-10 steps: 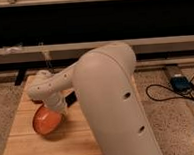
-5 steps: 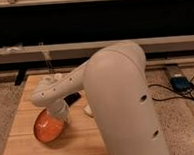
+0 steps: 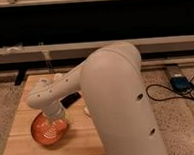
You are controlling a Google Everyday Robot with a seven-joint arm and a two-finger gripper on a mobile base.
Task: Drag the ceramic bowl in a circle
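Gripper (image 3: 56, 126) down in the ceramic bowl (image 3: 45, 131) on the wooden bench (image 3: 25, 147).

White arm (image 3: 111, 91) reaches from the right foreground across the bench, its end lowered into the orange-red bowl, which sits at the bench's front left. Whether the jaws are apart or together I cannot tell. A small pale block (image 3: 86, 110) lies beside the arm; black cables (image 3: 174, 94) trail over the floor at right.
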